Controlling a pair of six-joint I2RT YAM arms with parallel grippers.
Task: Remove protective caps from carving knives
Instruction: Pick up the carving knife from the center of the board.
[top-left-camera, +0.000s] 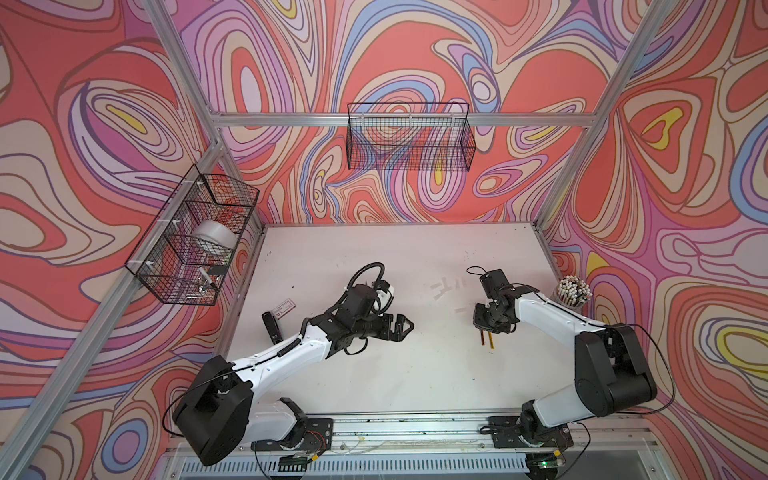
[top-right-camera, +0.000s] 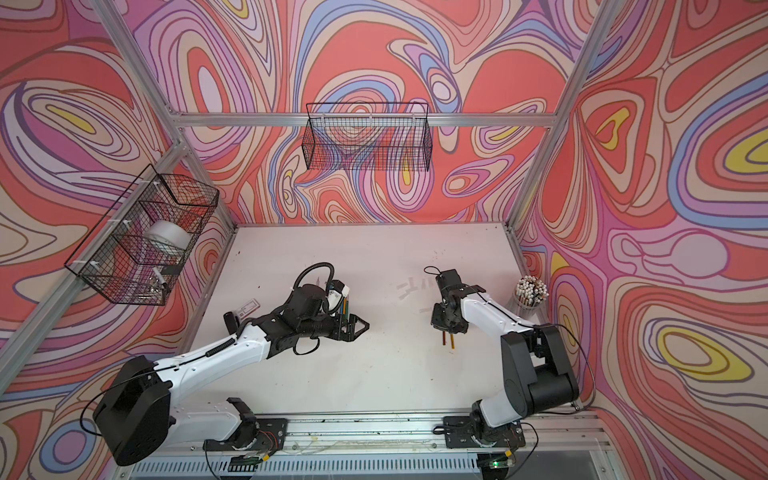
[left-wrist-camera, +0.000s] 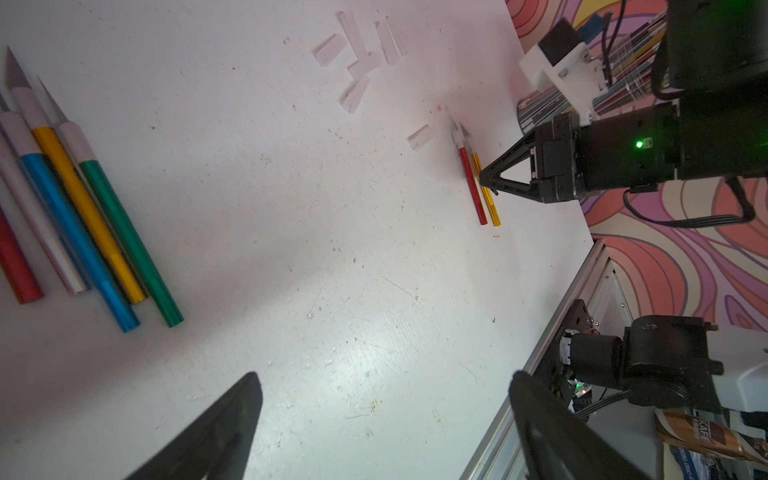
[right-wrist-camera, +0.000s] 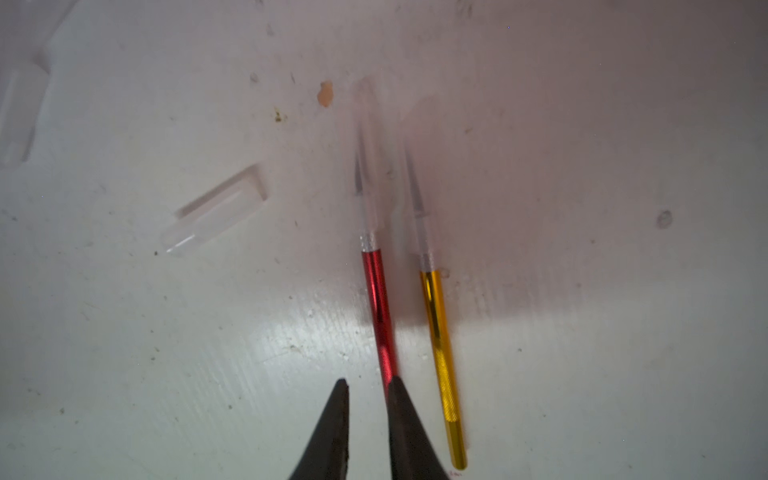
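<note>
Left fingers (left-wrist-camera: 224, 428) wide apart; right fingers (right-wrist-camera: 409, 432) only narrowly parted, tips downward.

On the white tabletop (top-left-camera: 374, 374), a red-handled carving knife (right-wrist-camera: 380, 316) is lying right of centre. A gold-handled carving knife (right-wrist-camera: 440, 353) is lying just beside it on its right, and both blades are pointing far. A loose translucent plastic cap (right-wrist-camera: 216, 212) is lying just left of the blades, and a cluster of translucent caps (left-wrist-camera: 361, 54) is lying farther off. A row of metallic-handled knives (left-wrist-camera: 83, 208) is lying left of centre. A clear cup of white-tipped sticks (top-left-camera: 573, 293) is standing at the right edge.
</note>
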